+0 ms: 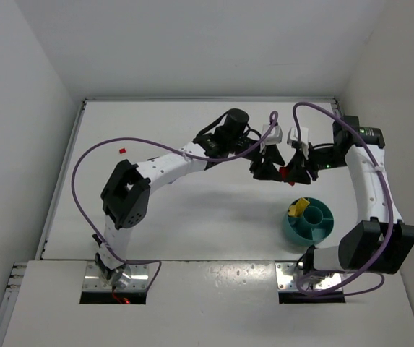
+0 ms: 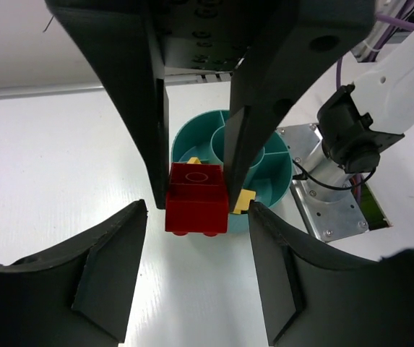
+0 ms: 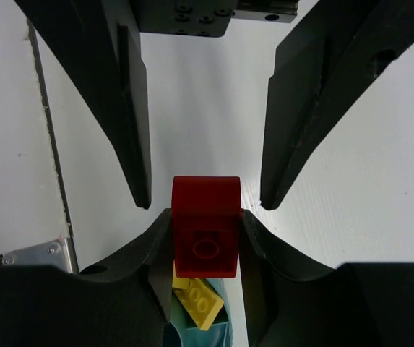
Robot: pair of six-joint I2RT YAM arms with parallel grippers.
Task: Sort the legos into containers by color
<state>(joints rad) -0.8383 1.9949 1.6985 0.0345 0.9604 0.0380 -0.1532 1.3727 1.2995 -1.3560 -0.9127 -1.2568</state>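
Right tool point(image 2: 196, 204): closed on a red brick point(image 2: 196, 189), one finger flat against each side. A plain side faces my left wrist camera.

Left tool: part open and holding nothing. Its fingertips point(image 3: 140, 195) stand either side of the same brick, with a gap on both sides. It faces my right tool nose to nose.

Brick position: in the top view it sits between the two tools, off the bench point(image 1: 192, 217) and on the far side of the teal bowl point(image 1: 315, 233). It is not in any compartment.

Bowl: near my right arm's base. A yellow brick point(image 1: 298, 207) leans in a compartment on its left side, poking above the rim.

Also noted: a small red piece point(image 1: 122, 151) lies on the bench far to the left, well apart from everything else. It is too small to identify.
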